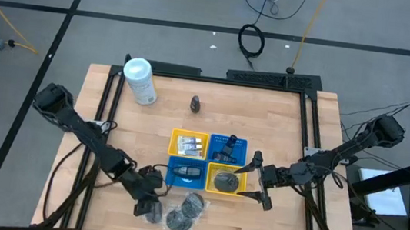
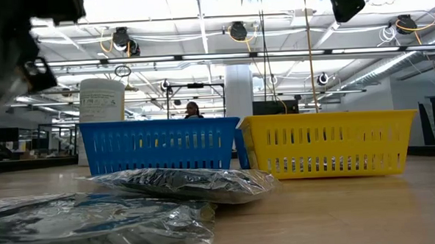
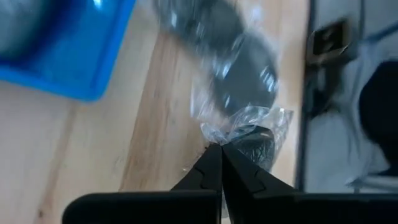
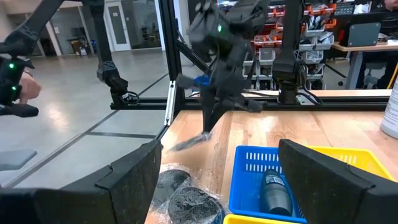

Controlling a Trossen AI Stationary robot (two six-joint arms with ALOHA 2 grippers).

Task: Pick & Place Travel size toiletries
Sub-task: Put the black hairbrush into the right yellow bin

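Observation:
My left gripper [image 3: 221,152] is near the table's near edge, shut on a dark round disc in clear wrap [image 3: 255,143]. Two more wrapped discs [image 1: 193,203] [image 1: 177,219] lie flat on the wood beside it. A dark cone bottle [image 1: 195,104] stands alone farther back. Pale tubes lie in the far yellow basket [image 1: 188,144]. A dark bottle [image 1: 185,172] lies in the near blue basket, and a disc [image 1: 224,181] lies in the near yellow basket. My right gripper [image 1: 259,185] is open, just right of that basket, touching nothing. My left gripper pinches the crumpled clear wrap [image 3: 231,127] at the edge of the disc packet between its two fingertips. In the right wrist view its fingers [image 4: 208,118] point down from above and the packet [image 4: 188,142] trails below them. Whether the packet's low end rests on the table, I cannot tell.
Four small baskets stand in a two-by-two block mid-table; the far blue one [image 1: 229,144] holds something dark. A big white canister [image 1: 140,81] is at the far left. Bare wood lies left and right of the baskets. The table's near edge is close to the left gripper.

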